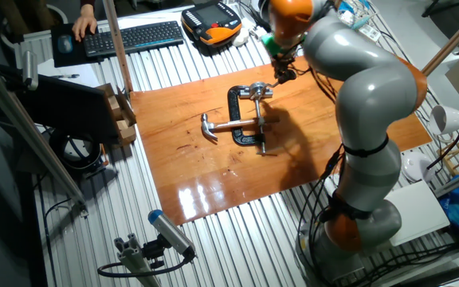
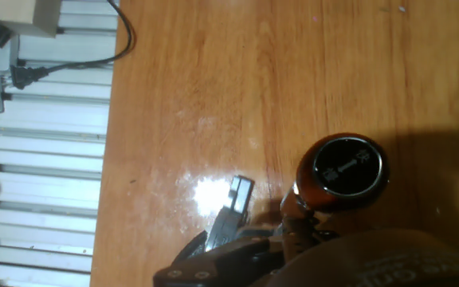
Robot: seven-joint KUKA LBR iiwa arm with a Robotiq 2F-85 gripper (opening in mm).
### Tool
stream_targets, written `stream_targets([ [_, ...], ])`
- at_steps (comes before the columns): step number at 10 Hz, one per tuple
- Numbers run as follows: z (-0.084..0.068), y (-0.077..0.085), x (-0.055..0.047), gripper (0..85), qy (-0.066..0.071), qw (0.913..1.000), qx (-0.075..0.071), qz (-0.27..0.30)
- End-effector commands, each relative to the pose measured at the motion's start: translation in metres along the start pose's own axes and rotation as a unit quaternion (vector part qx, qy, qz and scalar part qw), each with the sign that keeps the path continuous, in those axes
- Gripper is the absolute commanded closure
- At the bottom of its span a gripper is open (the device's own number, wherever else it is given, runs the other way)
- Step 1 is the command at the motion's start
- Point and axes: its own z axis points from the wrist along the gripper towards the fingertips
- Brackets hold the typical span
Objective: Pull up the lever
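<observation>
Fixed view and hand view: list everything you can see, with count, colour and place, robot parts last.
wooden board: one, orange-brown, middle of the table
clamp: one, black, C-shaped, lying on the board
lever: one, shiny silver, at the clamp's far end, heading a long screw
hammer: one, metal handle and steel head, lying across the clamp
keyboard: one, black, far left
pendant: one, orange and black, far edge
knob: one, dark brown with black top, low in the hand view
arm: one, grey with orange joints, right side
end effector: one, dark, just beyond the lever; open or shut cannot be told
</observation>
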Motion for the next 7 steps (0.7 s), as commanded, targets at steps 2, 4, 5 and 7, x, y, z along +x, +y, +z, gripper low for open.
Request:
stream_targets([
  [2,0.0093,-0.0021,-0.006,85.0,0.002,0.9999,-0.009,-0.007],
  [4,0.0096,-0.0007,-0.0075,85.0,0.001,0.9999,-0.011,-0.009],
  [5,0.0098,-0.0007,-0.0088,85.0,0.004,0.9999,-0.01,-0.01],
  [7,0.0116,-0.0006,-0.0092,85.0,0.004,0.9999,-0.011,-0.011],
])
